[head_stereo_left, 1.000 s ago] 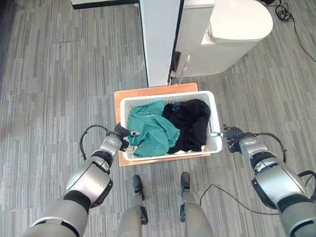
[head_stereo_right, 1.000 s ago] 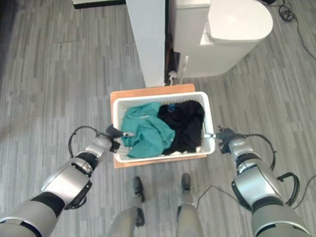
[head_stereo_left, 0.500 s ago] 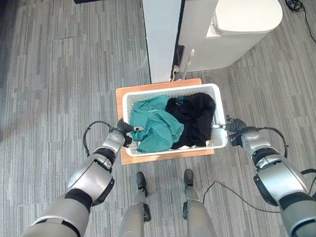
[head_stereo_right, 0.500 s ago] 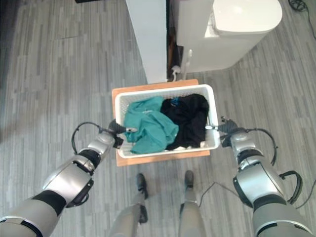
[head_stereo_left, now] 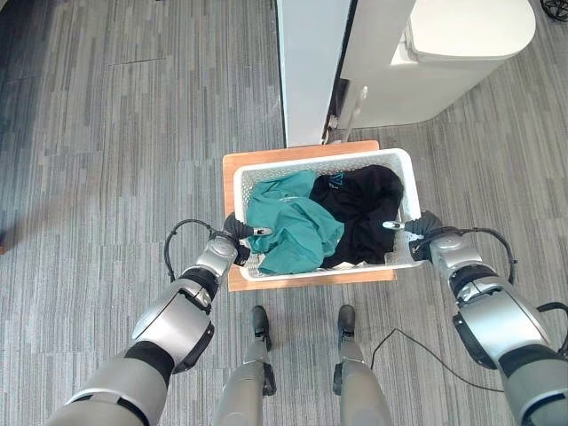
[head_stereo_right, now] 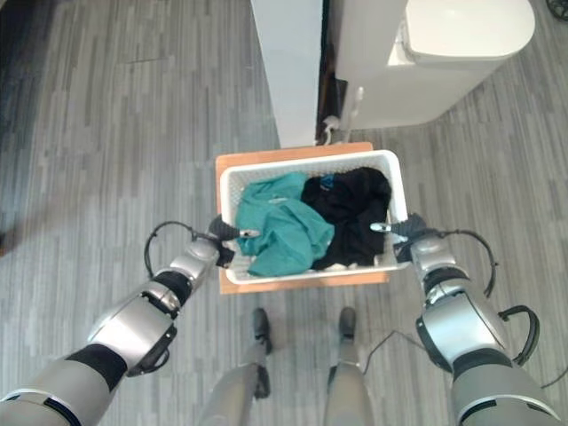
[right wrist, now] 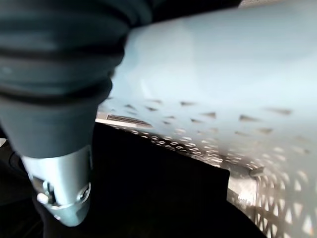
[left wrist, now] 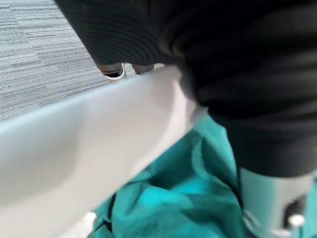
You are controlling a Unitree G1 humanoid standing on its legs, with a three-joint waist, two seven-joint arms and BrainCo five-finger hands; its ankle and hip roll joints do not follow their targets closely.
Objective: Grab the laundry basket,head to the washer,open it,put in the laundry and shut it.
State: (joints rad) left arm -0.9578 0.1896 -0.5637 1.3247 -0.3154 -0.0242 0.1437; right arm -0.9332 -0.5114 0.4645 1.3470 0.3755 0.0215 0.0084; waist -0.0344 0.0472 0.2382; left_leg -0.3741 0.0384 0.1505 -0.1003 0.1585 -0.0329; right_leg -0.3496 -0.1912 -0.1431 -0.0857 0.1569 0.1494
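A white laundry basket (head_stereo_left: pixel 319 163) stands on a low wooden board (head_stereo_left: pixel 266 160) on the floor just ahead. Inside lie a teal garment (head_stereo_left: pixel 293 232) on the left and a black garment (head_stereo_left: pixel 364 211) on the right. My left hand (head_stereo_left: pixel 232 242) is open around the basket's left rim (left wrist: pixel 74 144), its thumb (left wrist: pixel 267 208) hooked inside over the teal cloth (left wrist: pixel 188 198). At the opposite rim my right hand (head_stereo_left: pixel 424 233) is open the same way, thumb (right wrist: pixel 59 188) inside the perforated wall (right wrist: pixel 223 99) by the black cloth (right wrist: pixel 148 198). The white toilet (head_stereo_left: pixel 461 44) stands beyond, at upper right.
A tall white panel (head_stereo_left: pixel 311 62) rises just behind the board, left of the toilet. A narrow gap with a white hose (head_stereo_left: pixel 353 105) separates the two. Grey plank flooring (head_stereo_left: pixel 106 133) spreads wide to the left.
The whole picture has shifted right, so the camera moved. Both hands are still open at the basket's two side rims; basket and clothes look the same.
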